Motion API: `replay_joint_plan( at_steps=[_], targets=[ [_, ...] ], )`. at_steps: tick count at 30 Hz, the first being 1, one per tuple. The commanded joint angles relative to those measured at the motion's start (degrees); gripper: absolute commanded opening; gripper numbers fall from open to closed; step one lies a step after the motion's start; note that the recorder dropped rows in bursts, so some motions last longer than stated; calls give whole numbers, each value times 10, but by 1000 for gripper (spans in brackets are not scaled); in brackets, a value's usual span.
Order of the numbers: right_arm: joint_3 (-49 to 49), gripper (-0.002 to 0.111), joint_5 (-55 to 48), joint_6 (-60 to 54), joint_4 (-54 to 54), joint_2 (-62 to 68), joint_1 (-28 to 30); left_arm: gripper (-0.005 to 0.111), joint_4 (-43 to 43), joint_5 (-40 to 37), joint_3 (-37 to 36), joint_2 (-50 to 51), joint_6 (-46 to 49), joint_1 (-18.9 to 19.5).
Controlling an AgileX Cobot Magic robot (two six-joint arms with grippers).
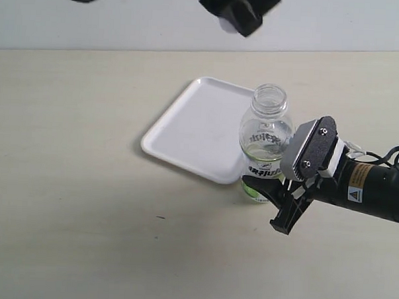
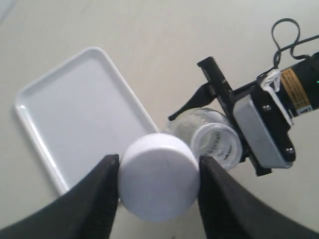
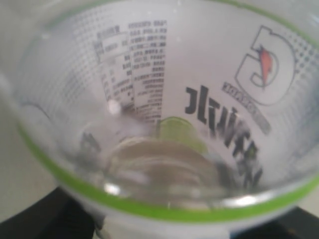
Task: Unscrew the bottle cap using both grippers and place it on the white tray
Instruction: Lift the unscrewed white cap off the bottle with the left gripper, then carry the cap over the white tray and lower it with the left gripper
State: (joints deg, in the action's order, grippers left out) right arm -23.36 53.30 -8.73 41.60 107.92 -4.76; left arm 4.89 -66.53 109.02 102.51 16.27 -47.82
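Between the left gripper's pinching fingers, high over the table, sits the cap (light, stiff, smooth plastic, probably slippery; best held across its side wall). The right gripper clamps the open bottle low, by the tray.
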Motion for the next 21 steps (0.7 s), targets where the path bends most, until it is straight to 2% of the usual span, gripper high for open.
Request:
replay_joint_plan(
  at_steps=[1, 4, 7, 9, 11, 16, 21],
  targets=[
    [1, 0, -44, 15, 7, 0, 1, 0, -15, -13, 5, -17, 90, 42],
    [1, 0, -44, 20, 7, 0, 1, 0, -15, 11, -12, 5, 201, 65],
    [1, 0, -39, 28, 7, 0, 1, 0, -15, 69, -62, 36, 327, 75],
    [1, 0, -39, 28, 7, 0, 1, 0, -15, 103, -86, 64, 374, 84],
    [-1, 0, -37, 28, 8, 0, 1, 0, -12, 101, -94, 98, 430, 93],
    [-6, 0, -39, 48, 25, 0, 1, 0, -2, 134, -94, 165, 483, 103],
    [-6, 0, -40, 49, 25, 0, 1, 0, 23, 129, -60, 215, 498, 112]
  ],
)
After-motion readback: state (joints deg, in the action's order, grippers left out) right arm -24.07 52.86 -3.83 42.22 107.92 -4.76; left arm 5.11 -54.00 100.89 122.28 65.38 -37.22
